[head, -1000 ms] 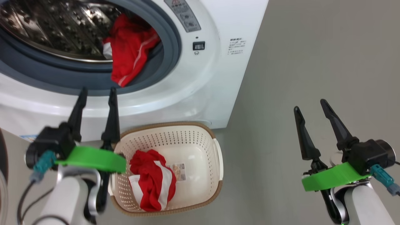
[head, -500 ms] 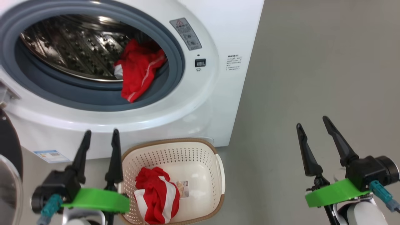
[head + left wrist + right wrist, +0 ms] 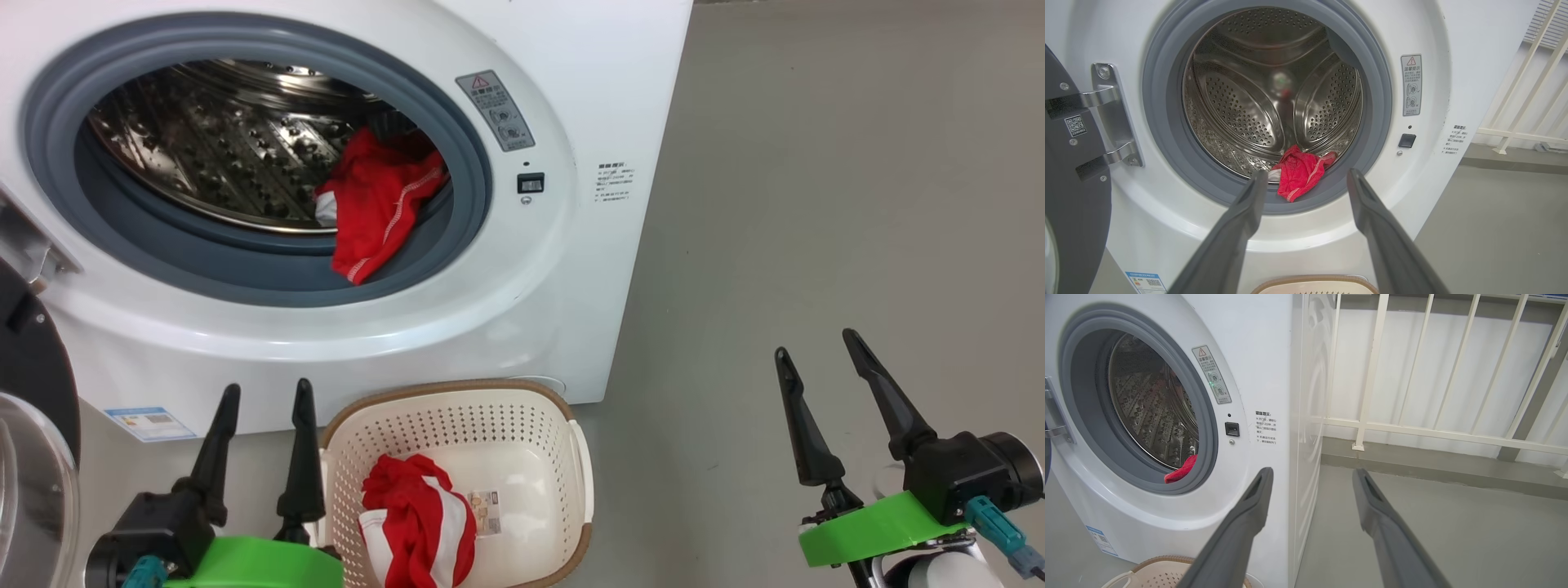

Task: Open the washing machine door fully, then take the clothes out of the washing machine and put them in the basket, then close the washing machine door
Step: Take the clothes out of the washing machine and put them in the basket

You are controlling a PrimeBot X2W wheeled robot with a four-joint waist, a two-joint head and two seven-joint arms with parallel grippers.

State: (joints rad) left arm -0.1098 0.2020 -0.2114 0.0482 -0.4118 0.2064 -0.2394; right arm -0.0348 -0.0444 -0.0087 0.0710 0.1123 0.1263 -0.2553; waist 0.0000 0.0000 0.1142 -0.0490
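Overhead, the washing machine door [image 3: 37,384] stands open at my left, one red garment [image 3: 420,523] lies in the basket [image 3: 457,390], and my left jaws and right jaws gape wide, empty. Left wrist: a second red garment [image 3: 1300,175] drapes the drum's grey ring [image 3: 1167,163], untouched. Right wrist: its red edge shows, so I judge one pick and the door-closing remain.

The head view's edges cut off the washing machine door [image 3: 34,380] and the basket [image 3: 445,389].
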